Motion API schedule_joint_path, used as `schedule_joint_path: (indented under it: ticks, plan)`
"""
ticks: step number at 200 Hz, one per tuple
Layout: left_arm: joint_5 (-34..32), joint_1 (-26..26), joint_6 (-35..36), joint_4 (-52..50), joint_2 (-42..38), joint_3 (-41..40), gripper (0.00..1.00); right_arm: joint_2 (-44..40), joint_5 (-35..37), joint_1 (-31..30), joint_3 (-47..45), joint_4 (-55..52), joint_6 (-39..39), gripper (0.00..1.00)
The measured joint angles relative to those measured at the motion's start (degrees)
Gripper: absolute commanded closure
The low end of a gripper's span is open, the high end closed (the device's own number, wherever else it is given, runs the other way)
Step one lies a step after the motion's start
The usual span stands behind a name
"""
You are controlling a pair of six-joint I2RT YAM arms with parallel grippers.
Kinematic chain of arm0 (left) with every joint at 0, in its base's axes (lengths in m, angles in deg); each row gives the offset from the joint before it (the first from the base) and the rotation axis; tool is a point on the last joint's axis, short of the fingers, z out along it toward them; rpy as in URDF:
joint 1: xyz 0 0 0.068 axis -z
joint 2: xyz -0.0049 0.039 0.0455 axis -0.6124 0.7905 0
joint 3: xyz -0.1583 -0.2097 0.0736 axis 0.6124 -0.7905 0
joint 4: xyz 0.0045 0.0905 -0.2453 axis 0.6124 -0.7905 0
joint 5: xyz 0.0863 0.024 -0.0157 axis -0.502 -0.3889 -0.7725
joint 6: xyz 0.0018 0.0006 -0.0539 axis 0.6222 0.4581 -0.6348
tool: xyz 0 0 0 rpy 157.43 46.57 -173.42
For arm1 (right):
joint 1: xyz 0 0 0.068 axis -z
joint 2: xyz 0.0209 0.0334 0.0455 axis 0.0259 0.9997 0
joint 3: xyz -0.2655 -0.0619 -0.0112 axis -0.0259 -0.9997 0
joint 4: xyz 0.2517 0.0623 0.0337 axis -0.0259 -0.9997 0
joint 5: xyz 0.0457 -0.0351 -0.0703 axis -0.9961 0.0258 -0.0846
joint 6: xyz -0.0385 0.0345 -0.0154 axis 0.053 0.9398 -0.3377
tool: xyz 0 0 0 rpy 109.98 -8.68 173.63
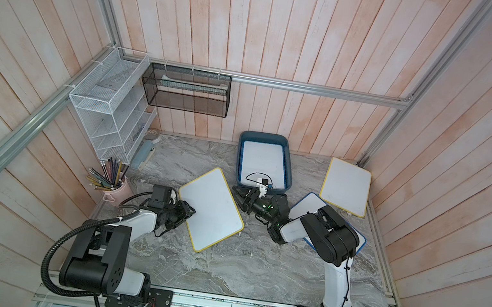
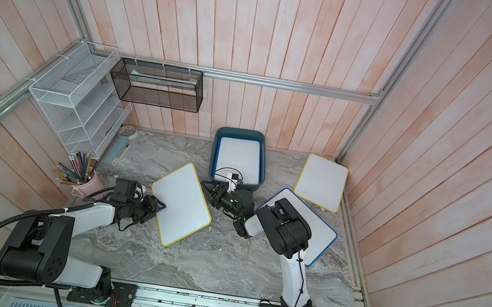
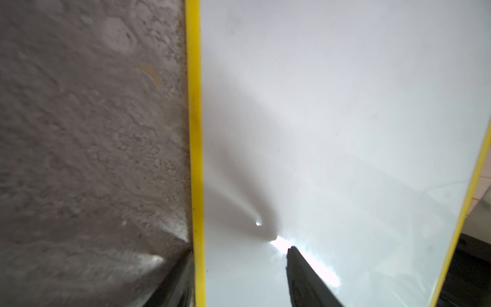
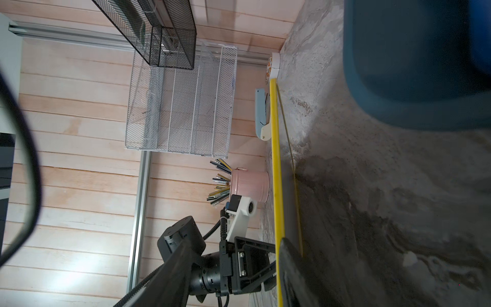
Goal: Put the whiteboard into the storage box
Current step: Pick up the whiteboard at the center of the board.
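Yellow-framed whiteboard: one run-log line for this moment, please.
left gripper: part open at edge of yellow-framed whiteboard | right gripper: astride its opposite edge, grip unclear | storage box: holds second whiteboard

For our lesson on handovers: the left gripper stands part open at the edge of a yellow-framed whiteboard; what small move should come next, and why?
Probably close the right gripper on the edge of the yellow-framed whiteboard. Its jaws stand open at that edge, the left gripper stands part open at the opposite side, and the storage box lies nearer the right arm.
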Motion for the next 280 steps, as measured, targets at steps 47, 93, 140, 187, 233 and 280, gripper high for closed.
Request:
schedule_joint_path:
  ticks: [47,93,140,187,233,280]
  plan:
    - [-0.02,0.39,-0.22,0.72,0.15,-0.02,0.43,0.11,3.89,-1.77,0.20,3.37,1.03,0.46]
    - [-0.04,0.39,-0.39,0.79,0.17,-0.04,0.43,0.11,6.84,-2.49,-1.05,4.61,1.66,0.46]
    - [-0.15,0.66,-0.98,1.27,0.24,-0.11,0.43,0.13,8.90,-2.78,-1.22,4.42,2.60,0.46]
    - [1.18,1.95,-1.51,3.41,1.14,-0.24,0.42,1.70,9.20,-5.20,-0.87,2.95,4.94,0.46]
    - [1.55,2.14,-2.60,4.98,1.18,-0.87,0.43,2.23,9.51,-6.38,-0.66,4.02,5.79,0.46]
    - [1.53,2.16,-2.56,5.60,1.29,-1.05,0.42,2.01,9.35,-6.32,-1.33,4.26,5.68,0.47]
